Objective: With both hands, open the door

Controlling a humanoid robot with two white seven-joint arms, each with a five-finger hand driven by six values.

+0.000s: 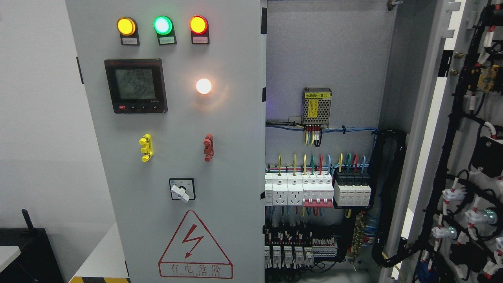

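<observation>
A: Nearest?
B: Right door (452,165) swung wide open at the frame's right, inner face bristling with black cable looms (444,220) and white connectors.
A: Hands?
B: None in view; fingers impossible to judge.
A: Left door (173,157)?
B: Shut, carrying amber (126,26), green (162,24) and red (198,24) lamps, digital meter (135,85), rotary switch (181,190), hazard triangle (195,245).
A: Deeper?
B: Exposed cabinet interior: power supply (316,106), row of breakers (317,190), coloured wires.
A: Room?
B: Pale wall (39,118) left, dark equipment (27,251) low in corner.

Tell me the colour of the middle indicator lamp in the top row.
Green, lit, between amber and red lamps; head view: middle indicator lamp.
</observation>
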